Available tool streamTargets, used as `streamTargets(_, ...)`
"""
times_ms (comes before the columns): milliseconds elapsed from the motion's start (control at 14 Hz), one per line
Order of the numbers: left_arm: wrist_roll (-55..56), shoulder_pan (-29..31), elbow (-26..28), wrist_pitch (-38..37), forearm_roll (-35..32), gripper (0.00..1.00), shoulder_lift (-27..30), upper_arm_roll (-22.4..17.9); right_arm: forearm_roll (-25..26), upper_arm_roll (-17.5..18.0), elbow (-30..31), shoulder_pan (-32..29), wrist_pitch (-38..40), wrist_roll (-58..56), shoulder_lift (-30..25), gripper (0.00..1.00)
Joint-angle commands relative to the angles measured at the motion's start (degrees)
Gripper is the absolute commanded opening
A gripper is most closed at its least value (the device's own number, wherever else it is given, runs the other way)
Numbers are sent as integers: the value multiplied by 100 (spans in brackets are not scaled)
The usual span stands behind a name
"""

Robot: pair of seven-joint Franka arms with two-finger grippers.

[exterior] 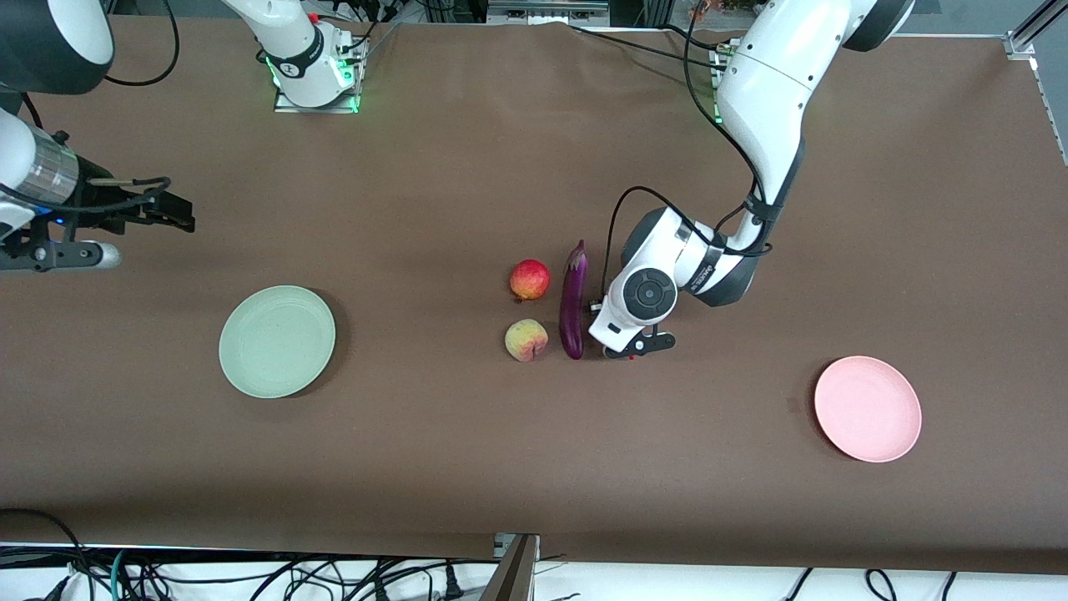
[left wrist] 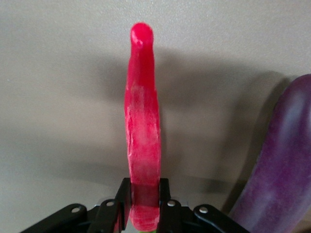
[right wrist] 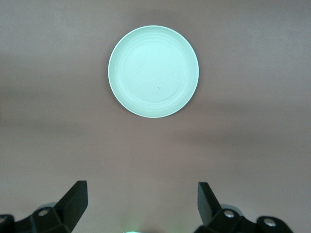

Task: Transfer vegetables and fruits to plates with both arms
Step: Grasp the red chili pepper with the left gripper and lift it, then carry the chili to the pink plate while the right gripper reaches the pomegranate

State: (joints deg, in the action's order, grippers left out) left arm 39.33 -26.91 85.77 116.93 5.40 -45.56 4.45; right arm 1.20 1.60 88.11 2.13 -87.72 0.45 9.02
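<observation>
Here, left hand (left wrist: 144, 213) clamped on red chili (left wrist: 142, 131) low on tabletop (exterior: 467, 434) beside eggplant (exterior: 572, 302). Right hand (right wrist: 141, 199) moves, spread wide, above green plate (right wrist: 153, 71). Next, likely: lift chili, carry to pink plate (exterior: 868, 408).

In the front view the left arm's wrist hides the thin red chili pepper (left wrist: 142, 131); the left wrist view's edge crops the glossy purple eggplant (left wrist: 284, 165).
</observation>
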Motion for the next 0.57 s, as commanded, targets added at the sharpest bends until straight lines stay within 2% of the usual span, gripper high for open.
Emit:
streamTargets(0,-40,-42,19,172,76,3,-49,-67,-32,7,-48,138,-35,25,65,100)
streamTargets(71,-49,-42,27,137,58,0,-49,-67,-59,7,-39,138,-9,-1,82,100)
streamTargets(214,-171,106,-42,6,58,0,29,-67,-85,16,-39,147,-8,-19,196,100)
streamTargets(500,-715,598,-542,-1196,-3,0,337,-137,-418,16,-48,454,-297,235,460,100)
